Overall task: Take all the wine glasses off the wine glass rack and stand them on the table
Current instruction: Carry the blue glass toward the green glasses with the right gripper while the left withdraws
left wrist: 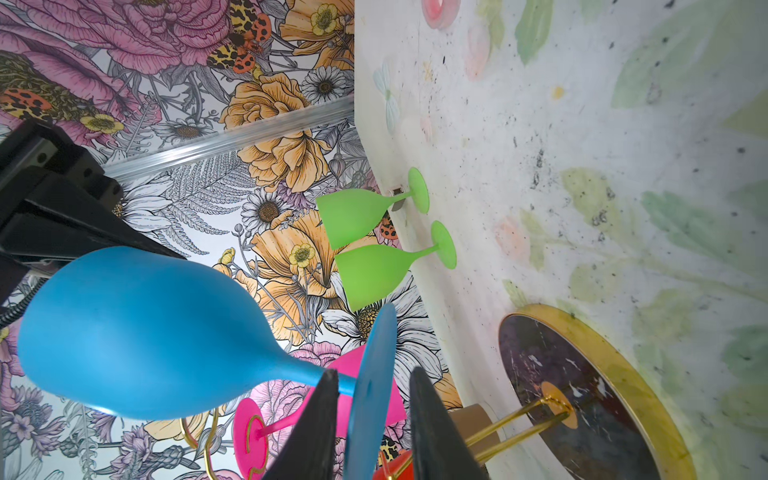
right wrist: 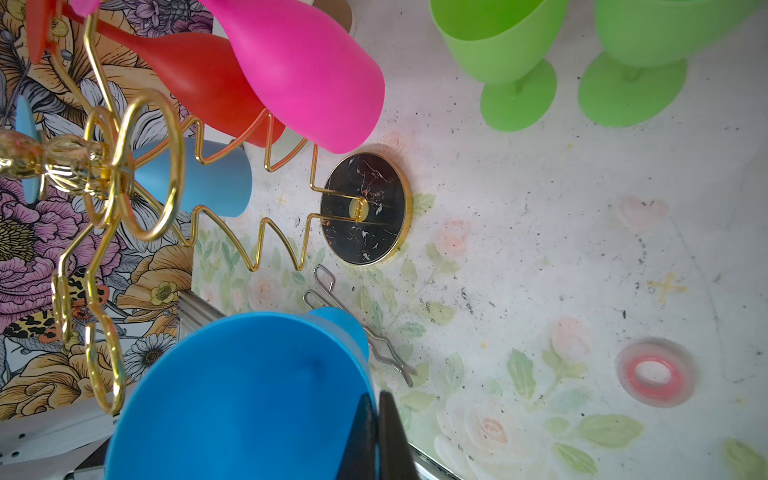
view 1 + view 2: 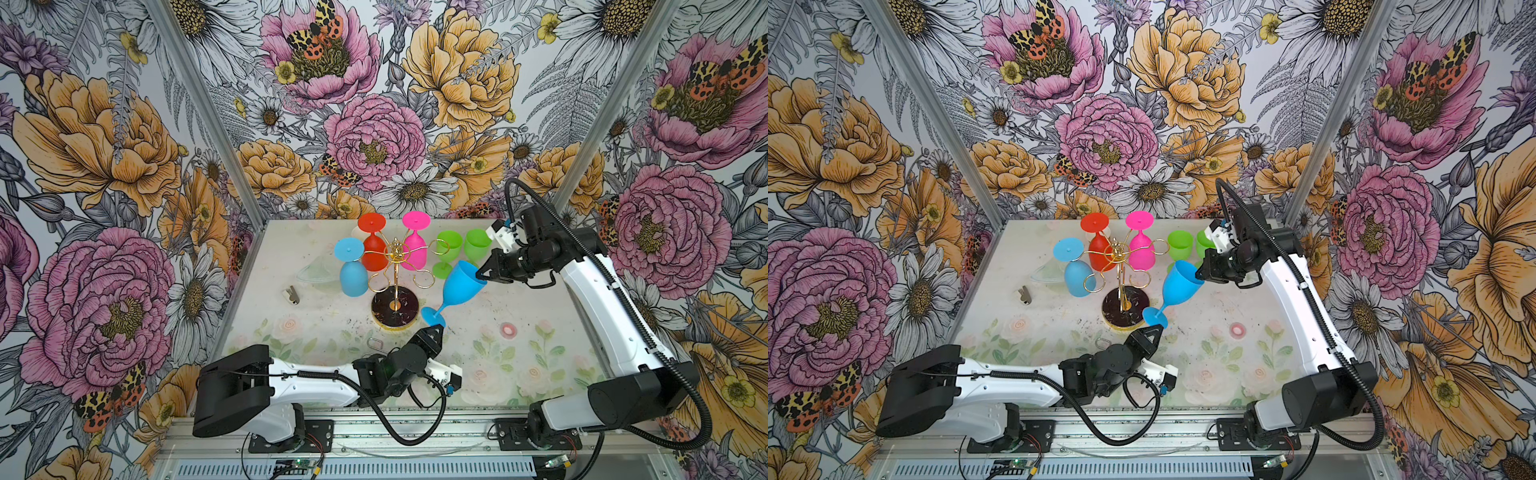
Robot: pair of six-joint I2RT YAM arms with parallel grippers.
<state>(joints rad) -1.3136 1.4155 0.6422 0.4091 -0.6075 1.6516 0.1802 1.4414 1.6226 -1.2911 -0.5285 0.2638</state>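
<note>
While off rack [image 3: 390, 311], glass [image 3: 459, 284] nr green pair [image 3: 451, 247].

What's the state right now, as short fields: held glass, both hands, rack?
held glass: blue wine glass, tilted, off the wine glass rack
right hand: shut on its rim
left hand: open, fingers astride its foot
on rack: red glass, pink glass, light blue glass, hanging upside down
on table: two green glasses

The blue glass [image 2: 249, 395] runs off the right wrist view's bottom edge, its bowl covering its stem and part of the wire tongs [image 2: 380, 349]. A grey object [image 3: 292, 294] near the table's [image 3: 519, 299] left edge is too small to identify.
</note>
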